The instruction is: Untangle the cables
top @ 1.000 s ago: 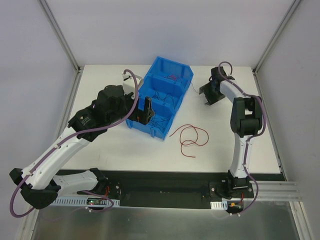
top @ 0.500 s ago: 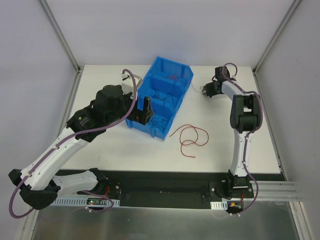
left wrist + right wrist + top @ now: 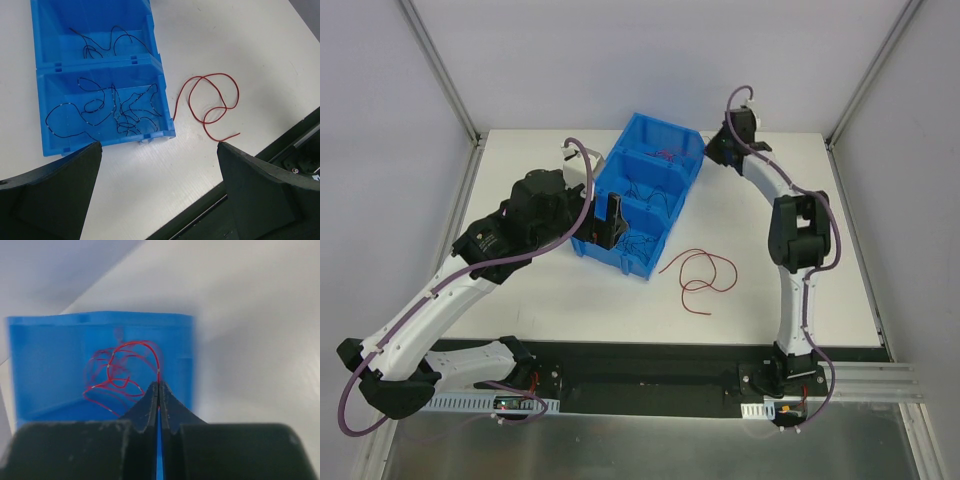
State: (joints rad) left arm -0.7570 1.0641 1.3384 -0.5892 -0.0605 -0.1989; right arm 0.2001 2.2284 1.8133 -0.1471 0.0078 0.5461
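**Putting the stray end of one red strand into the far compartment**

The red tangle (image 3: 117,372) lies in the compartment of the blue bin (image 3: 95,65) nearest the bench's far edge. The right gripper (image 3: 159,386) hovers at that compartment with its fingers pressed together on a single red wire that runs up from the tips into the bunch. The step in hand appears to be bringing this strand's stray end into the compartment.

To do it well, the wire should be carried left, over the far compartment, and let go there. The clamp must stay firm until then, since so thin a wire could slip out. If the whole bunch lifts with the strand, the move should pause rather than tighten the knot.

The left gripper (image 3: 158,145) hangs over the end of the bin facing the near edge. Its fingers are spread wide and hold nothing.

- **Bin:** one, with three compartments.
- **Red tangle:** one.
- **Loose red strand:** one (image 3: 205,122), lying on the bench (image 3: 540,290) between the bin and the near right corner.
- **Black cables:** two groups, one in the middle compartment (image 3: 92,47) and one in the compartment nearest the near edge (image 3: 122,112).

The number of wires in each group cannot be told.
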